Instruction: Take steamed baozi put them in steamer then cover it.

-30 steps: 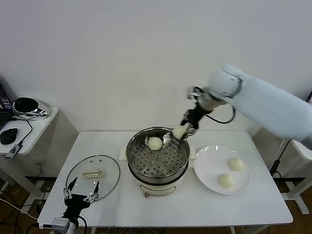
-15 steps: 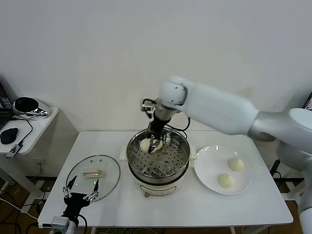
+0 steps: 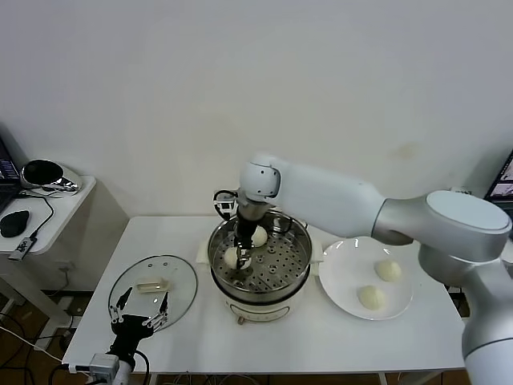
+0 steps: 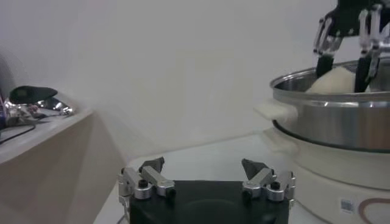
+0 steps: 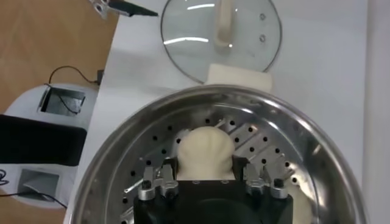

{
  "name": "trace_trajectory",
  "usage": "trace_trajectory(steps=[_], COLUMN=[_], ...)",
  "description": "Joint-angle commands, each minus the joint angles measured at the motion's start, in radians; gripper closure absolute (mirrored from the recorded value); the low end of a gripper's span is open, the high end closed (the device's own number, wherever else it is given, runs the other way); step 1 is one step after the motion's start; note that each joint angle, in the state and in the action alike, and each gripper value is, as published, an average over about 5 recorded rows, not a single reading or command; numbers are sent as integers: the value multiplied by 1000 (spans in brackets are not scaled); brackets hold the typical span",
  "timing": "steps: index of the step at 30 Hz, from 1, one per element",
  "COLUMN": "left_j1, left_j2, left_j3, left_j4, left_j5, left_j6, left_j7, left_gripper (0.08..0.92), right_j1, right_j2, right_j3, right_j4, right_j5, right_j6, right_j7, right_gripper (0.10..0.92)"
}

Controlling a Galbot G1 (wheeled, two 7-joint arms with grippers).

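Right gripper: the right gripper (image 3: pixel 243 255) reaches down into the round shiny stainless-steel steamer (image 3: pixel 298 271) at the centre of the head view, its fingers clenched on a small round cream-white dough bun (image 3: pixel 232 257) (image 5: pixel 205 152) at the left side of the perforated floor; in the right wrist view the bun sits between the two fingers (image 5: pixel 157 181).
Second bun: another cream-white bun (image 3: pixel 260 235) lies in the steamer just beside the gripper, toward the upper part of the basket.
Plate buns: two more cream-white buns (image 3: pixel 389 270) (image 3: pixel 370 297) rest apart from each other on the flat white round plate (image 3: pixel 340 277), right of centre in the head view, just beside the steamer.
Steamer base: the basket sits on a cream-white pot base (image 3: pixel 256 311) on the white table (image 3: pixel 321 341).
Cover: the round clear glass lid with a cream-white oblong handle (image 3: pixel 152 289) (image 5: pixel 220 35) lies flat on the table at the lower left of the head view, apart from the steamer.
Left gripper: the left gripper (image 3: pixel 141 312) (image 4: pixel 206 177) hovers low at the lower left, at the lid's near edge, its fingers spread and holding nothing.
Side table: a black and chrome object (image 3: pixel 44 175) sits on a white side table (image 3: pixel 56 216) at the left edge.
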Motion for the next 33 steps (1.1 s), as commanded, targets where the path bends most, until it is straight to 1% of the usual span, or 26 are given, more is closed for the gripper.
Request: trace_trajectory(steps=[1, 6, 12, 14, 17, 21, 23, 25, 29, 33], left_j1=[-1, -1, 1, 1, 0, -2, -2, -2, 0, 2], left_j2=[-2, 0, -1, -2, -3, -4, -6, -7, -7, -2], left_j3=[2, 2, 4, 5, 5, 4, 4, 4, 6, 6], left_j4=[2, 3, 3, 3, 2, 0, -1, -3, -5, -4], left_j5=[-2, -2, -1, -1, 0, 1, 0, 1, 1, 1], left_j6=[0, 0, 0, 1, 2, 5, 6, 8, 12, 17], left_j7=[1, 1, 0, 0, 0, 1, 2, 3, 5, 8], left_gripper=[177, 177, 177, 177, 177, 177, 177, 177, 177, 177], right_j1=[-19, -30, -39, -41, -40, -30, -22, -10, 29, 64], right_j2=[36, 50, 52, 48, 35, -1, -25, -55, -157, -321], right_j3=[-5, 8, 20, 24, 30, 42, 58, 78, 122, 159], right_j4=[-42, -68, -70, -66, -53, -18, 8, 40, 127, 226], right_j5=[-49, -77, -77, -75, -68, -53, -48, -46, -48, -88], right_j6=[-2, 3, 2, 2, 1, 1, 3, 5, 27, 98], right_j7=[11, 24, 31, 34, 35, 32, 28, 24, -22, -105], right_gripper=[474, 474, 473, 461, 402, 290, 240, 214, 203, 203])
